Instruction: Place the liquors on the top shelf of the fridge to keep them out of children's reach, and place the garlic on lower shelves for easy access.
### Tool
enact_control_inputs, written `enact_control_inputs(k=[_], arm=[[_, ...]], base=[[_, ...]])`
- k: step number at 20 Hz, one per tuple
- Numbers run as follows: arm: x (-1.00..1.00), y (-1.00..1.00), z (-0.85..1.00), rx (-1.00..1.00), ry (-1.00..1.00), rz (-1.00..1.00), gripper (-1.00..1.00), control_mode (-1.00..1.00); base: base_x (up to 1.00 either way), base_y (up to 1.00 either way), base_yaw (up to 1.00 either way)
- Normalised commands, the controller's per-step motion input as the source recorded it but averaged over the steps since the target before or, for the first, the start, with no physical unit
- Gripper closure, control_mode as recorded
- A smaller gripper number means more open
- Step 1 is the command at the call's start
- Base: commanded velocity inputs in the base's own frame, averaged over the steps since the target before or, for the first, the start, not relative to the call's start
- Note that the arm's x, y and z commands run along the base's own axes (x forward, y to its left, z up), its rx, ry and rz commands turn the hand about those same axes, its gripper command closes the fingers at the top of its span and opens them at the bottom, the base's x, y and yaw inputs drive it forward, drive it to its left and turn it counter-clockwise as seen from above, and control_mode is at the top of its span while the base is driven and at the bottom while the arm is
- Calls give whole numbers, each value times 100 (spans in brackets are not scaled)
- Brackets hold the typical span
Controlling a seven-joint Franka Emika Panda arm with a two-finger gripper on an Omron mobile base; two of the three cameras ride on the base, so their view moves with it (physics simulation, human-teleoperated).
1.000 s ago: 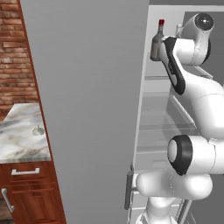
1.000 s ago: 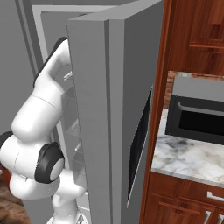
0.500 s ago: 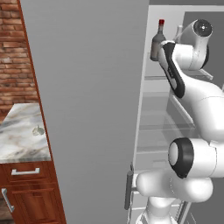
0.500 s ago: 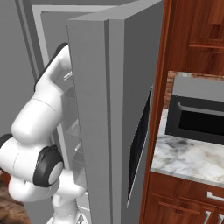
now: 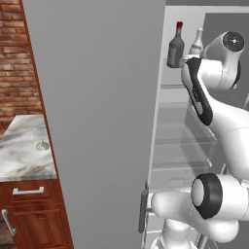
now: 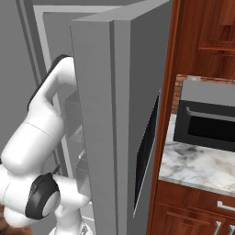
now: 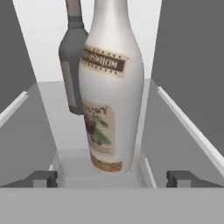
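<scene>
On the top shelf (image 7: 183, 118), cream bottle (image 7: 111, 87) upright between wide-open tool (image 7: 112, 178) fingertips.

Blurred, unreadable lettering on the pale cream bottle (image 7: 111, 87)'s 2 tan labels.

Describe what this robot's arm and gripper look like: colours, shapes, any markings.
The arm is glossy white, built of rounded, bulbous segments. Dark grey to black bands and round caps mark its joints, such as the disc at the top joint. No cables or lettering are visible. The gripper shows as two small, blocky dark grey fingertips.
</scene>
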Motion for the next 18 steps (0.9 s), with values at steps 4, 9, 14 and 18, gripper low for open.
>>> enact_control_inputs(k=[4, 9, 14, 18], arm=[[-100, 13, -16, -6, 2, 2, -100, -100], [-93, 37, -24, -9, 1, 1, -100, -100], [-52, 27, -7, -4, 2, 0, -100, -100], [-56, 3, 0, 0, 4, 1, -100, -100]], base=[[0, 0, 0], [0, 0, 0], [0, 0, 0], [0, 0, 0]])
